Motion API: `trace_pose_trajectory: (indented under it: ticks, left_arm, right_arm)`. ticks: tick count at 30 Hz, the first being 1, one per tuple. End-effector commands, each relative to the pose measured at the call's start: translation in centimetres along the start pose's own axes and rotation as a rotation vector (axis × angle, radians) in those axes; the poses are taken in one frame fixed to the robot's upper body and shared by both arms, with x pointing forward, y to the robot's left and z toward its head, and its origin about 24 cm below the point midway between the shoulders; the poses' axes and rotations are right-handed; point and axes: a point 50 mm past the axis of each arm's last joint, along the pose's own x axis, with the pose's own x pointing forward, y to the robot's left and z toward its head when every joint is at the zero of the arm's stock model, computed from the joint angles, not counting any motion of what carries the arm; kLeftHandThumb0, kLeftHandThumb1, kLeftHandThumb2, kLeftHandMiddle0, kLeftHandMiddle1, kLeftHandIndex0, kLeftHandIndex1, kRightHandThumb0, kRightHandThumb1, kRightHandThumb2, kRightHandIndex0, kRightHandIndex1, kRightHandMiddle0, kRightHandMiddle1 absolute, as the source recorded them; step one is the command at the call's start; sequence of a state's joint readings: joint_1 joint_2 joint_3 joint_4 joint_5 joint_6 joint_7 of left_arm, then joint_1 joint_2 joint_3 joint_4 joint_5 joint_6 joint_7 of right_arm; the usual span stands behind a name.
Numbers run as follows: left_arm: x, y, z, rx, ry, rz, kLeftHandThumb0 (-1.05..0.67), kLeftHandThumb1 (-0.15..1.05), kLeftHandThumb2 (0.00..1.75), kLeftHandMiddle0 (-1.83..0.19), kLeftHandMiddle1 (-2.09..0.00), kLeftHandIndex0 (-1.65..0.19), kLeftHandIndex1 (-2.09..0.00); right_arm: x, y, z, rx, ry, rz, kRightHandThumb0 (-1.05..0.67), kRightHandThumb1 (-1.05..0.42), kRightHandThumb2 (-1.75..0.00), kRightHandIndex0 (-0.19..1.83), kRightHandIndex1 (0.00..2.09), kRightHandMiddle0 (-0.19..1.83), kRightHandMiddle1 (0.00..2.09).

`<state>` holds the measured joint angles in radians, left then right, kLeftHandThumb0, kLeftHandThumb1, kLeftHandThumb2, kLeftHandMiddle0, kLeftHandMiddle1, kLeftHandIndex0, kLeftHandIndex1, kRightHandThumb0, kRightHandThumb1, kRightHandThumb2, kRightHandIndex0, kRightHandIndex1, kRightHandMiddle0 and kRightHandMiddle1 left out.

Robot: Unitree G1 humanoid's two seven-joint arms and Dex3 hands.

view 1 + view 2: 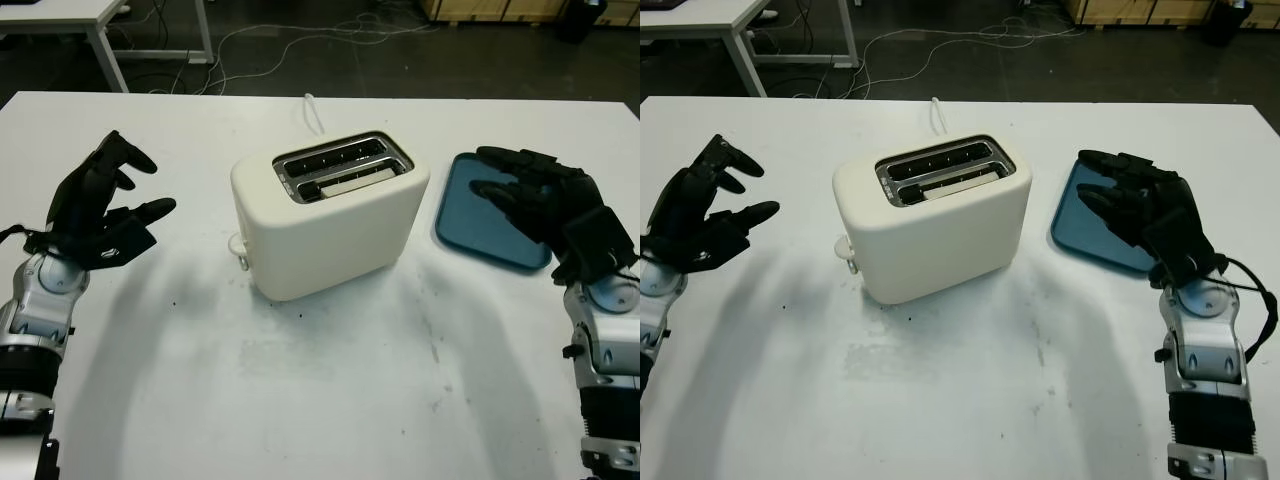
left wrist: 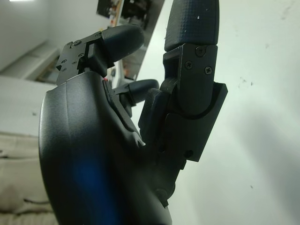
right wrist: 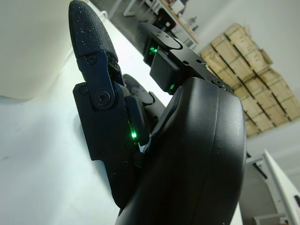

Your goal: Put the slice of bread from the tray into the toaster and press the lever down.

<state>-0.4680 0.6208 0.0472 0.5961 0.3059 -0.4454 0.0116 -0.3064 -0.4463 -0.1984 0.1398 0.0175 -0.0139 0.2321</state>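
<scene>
A cream two-slot toaster (image 1: 330, 225) stands mid-table. A pale slice of bread (image 1: 350, 183) sits sunk in its nearer slot; the farther slot is dark. Its lever knob (image 1: 239, 247) juts out low on the left end wall. To the right lies the blue tray (image 1: 470, 225), its visible surface bare. My right hand (image 1: 497, 172) hovers open over the tray's right part, apart from the toaster. My left hand (image 1: 142, 186) is open above the table, left of the toaster and clear of it. In the right wrist view the toaster wall (image 3: 28, 42) shows beyond the fingers (image 3: 91, 33).
A white cord (image 1: 315, 112) runs from behind the toaster towards the table's far edge. Beyond that edge are a dark floor with cables and a table leg (image 1: 105, 50). Bare white tabletop (image 1: 330, 390) lies in front of the toaster.
</scene>
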Motion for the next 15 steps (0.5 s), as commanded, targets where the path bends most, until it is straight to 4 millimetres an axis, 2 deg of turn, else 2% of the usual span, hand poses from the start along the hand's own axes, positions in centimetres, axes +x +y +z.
trace_pose_trajectory:
  ticks: [1, 15]
  left_arm:
    - [0.23, 0.27, 0.18, 0.015, -0.022, -0.016, -1.05, 0.92, 0.40, -0.13, -1.75, 0.00, -1.75]
    - [-0.05, -0.22, 0.09, 0.000, -0.023, -0.042, -1.05, 0.92, 0.43, -0.17, -1.75, 0.00, -1.75]
  right_arm:
    - [0.35, -0.11, 0.60, -0.021, -0.040, -0.004, -0.83, -0.91, 0.00, 0.83, 0.00, 0.73, 0.00]
    - [-0.04, 0.38, 0.56, -0.040, -0.045, -0.007, -0.82, -0.92, -0.02, 0.82, 0.00, 0.72, 0.00]
